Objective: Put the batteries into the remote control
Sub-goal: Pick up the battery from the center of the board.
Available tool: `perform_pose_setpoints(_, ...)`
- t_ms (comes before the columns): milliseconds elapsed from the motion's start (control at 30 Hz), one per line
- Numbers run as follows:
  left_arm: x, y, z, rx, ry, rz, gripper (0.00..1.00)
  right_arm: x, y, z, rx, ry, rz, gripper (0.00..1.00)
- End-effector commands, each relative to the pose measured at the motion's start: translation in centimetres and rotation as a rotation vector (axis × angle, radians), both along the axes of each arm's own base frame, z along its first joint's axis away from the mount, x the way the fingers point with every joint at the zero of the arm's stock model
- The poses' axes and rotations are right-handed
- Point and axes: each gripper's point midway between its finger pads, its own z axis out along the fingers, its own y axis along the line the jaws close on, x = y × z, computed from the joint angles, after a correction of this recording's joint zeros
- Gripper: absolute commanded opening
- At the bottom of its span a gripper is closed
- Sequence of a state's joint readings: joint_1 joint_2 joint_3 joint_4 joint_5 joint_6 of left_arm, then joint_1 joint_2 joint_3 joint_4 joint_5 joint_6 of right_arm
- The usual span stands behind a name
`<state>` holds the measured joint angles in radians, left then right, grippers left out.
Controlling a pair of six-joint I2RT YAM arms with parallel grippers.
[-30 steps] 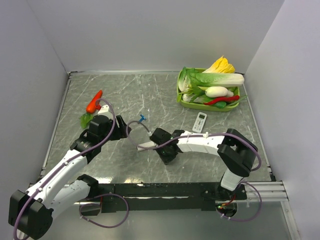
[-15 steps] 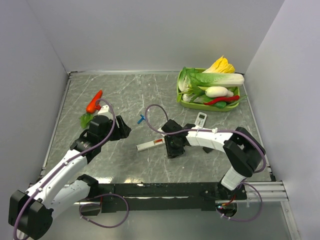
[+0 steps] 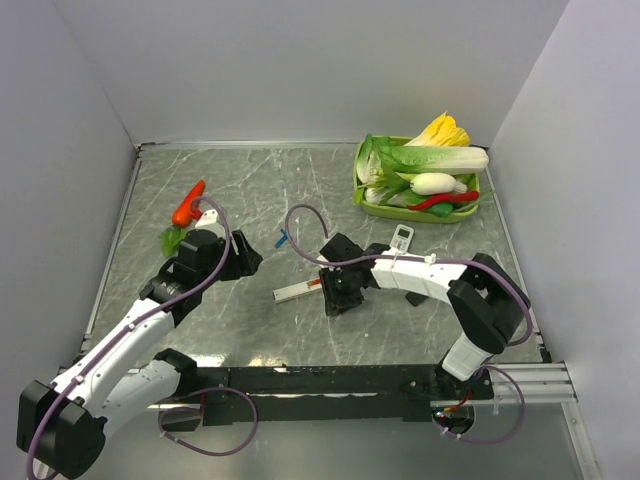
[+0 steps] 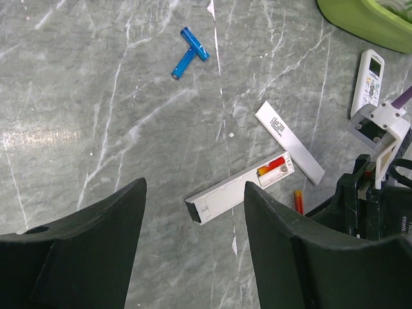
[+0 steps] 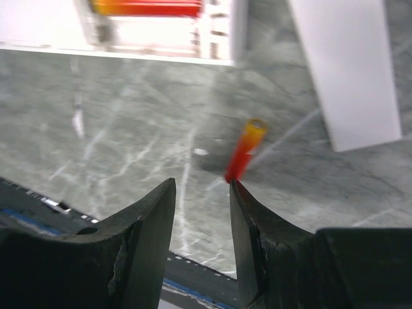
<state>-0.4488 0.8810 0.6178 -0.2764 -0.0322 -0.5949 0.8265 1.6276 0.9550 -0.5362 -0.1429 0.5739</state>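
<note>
Big grey marble table [image 3: 200,180] with the two arms reaching in from the near edge. The left gripper [image 4: 193,188] hangs above the table left of centre, jaws spread wide with nothing between them. The right gripper [image 5: 201,183] is down low near the middle of the table; its fingers are parted with a clear gap and aren't gripping anything. At the far right corner there's a green tray [image 4: 347,22] piled with veg, and a red-orange veg [image 3: 188,203] lies over on the left side. The remote control [image 4: 225,192] lies flat near the table's centre, back side up and compartment open, with the right gripper just beside that end. Its back cover [image 4: 290,141] lies on the table right next to it, off the remote. A shorter white remote [image 4: 368,80] with buttons sits between that and the tray. A blue T-shaped piece [image 4: 188,51] lies farther back, well apart. The seated battery [image 4: 273,166] is in the compartment. The loose battery [image 5: 243,151] is on the table beside the cover, tilted, right at one right fingertip; can't tell if they touch.
</note>
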Motion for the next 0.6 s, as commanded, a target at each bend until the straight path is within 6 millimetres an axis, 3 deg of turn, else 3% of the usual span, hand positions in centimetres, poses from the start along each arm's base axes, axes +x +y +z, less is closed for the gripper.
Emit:
perform_pose_setpoints(0,0.8,-0.2,2.2,-0.015,-0.054,0.006,0.67,0.8,2.1,1.0,0.073,-0.007,0.057,0.47)
perform_pose_setpoints(133,0.7,-0.1,2.2,-0.010,-0.052,0.010,0.67,1.2,2.0,2.2,0.067,-0.053,0.140,0.47)
perform_pose_setpoints(233,0.6,0.2,2.3,-0.003,-0.059,0.018,0.67,1.7,1.9,4.3,0.087,-0.144,0.307,0.48)
perform_pose_setpoints(333,0.6,0.7,2.7,0.005,-0.074,0.035,0.67,2.3,0.5,5.8,0.040,-0.269,0.520,0.49)
perform_pose_setpoints(467,0.4,1.9,4.2,0.016,-0.124,0.081,0.67,3.8,-2.4,5.4,-0.146,-0.342,0.736,0.50)
perform_pose_setpoints(567,-0.1,3.4,5.8,0.025,-0.183,0.137,0.67,3.8,-2.8,4.7,-0.174,-0.324,0.757,0.50)
